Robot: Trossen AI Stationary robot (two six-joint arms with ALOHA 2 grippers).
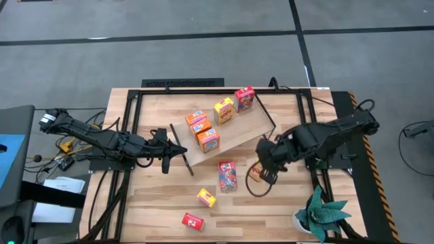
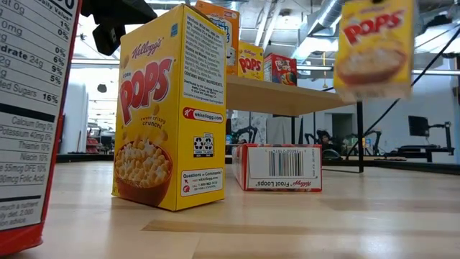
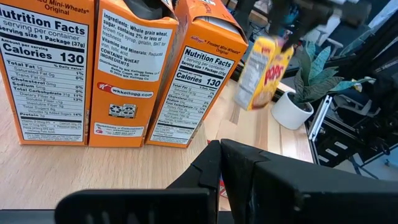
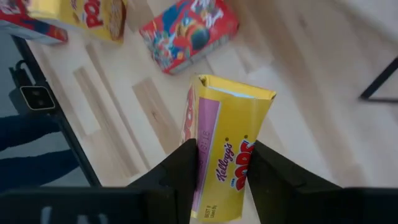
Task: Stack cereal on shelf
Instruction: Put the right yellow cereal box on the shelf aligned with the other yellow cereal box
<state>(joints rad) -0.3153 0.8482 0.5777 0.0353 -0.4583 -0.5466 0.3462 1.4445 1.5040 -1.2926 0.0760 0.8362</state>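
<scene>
Above the wooden table [image 1: 285,203], just off the shelf [image 1: 237,132], your right gripper [image 4: 224,165] was clamped across a yellow box [image 4: 227,134]'s broad faces, light, crushable card that you likely needed only pinch gently.

Blurred yellow cereal box [image 3: 263,73], its red POPS logo readable

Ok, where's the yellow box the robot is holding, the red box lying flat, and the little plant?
held yellow Corn Pops box [image 4: 227,149], right wrist view, its yellow face.
flat Froot Loops box [image 1: 228,175], high view, its printed front.
plant [image 1: 324,210], high view, its leaves.
</scene>
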